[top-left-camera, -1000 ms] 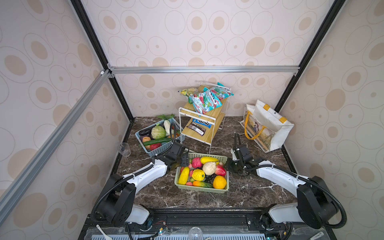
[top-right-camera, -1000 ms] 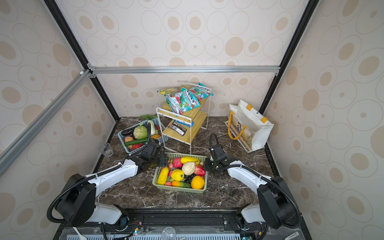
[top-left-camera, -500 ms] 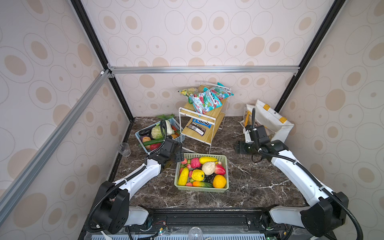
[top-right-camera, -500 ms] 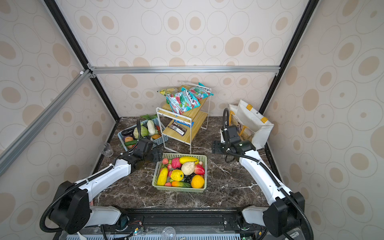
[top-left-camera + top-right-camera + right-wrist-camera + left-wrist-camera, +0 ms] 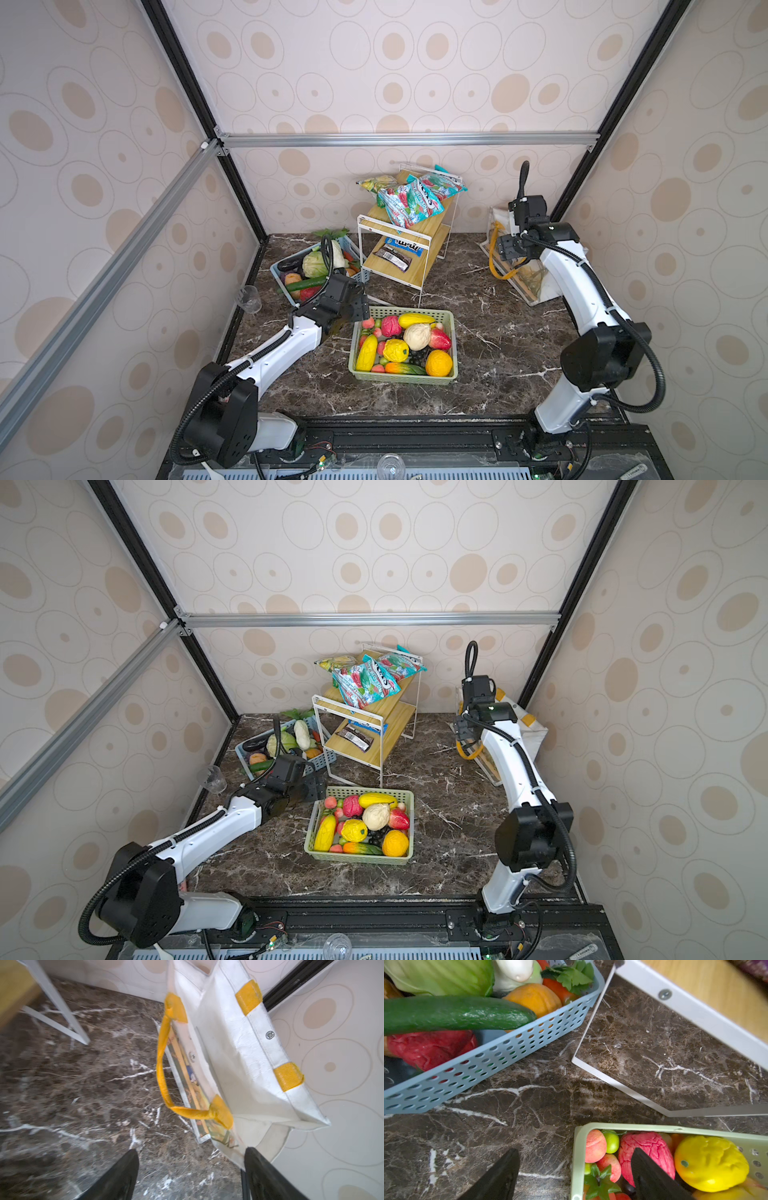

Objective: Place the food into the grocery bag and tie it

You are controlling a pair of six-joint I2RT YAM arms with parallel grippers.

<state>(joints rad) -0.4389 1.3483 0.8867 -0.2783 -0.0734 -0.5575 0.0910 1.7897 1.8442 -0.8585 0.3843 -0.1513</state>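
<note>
Open tabletop (image 5: 498, 332) separates green basket (image 5: 405, 378) from grocery bag (image 5: 239, 1053); rack (image 5: 419, 270) stands behind.

Toy food (image 5: 390, 326) is piled in a green basket (image 5: 403, 376) near the front: an orange (image 5: 439, 362), a yellow citrus (image 5: 395, 350), a white bulb (image 5: 417, 336) and dark grapes (image 5: 419, 356). The white grocery bag (image 5: 234, 1059) is seen standing open at the far right, with one yellow handle (image 5: 162, 1064) draped down its printed side.

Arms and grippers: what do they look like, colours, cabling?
Both the left arm and right arm have white shells, black joints and black ribbed cable hoses looping outside. The left gripper and right gripper are black, with tapered black fingers.
</note>
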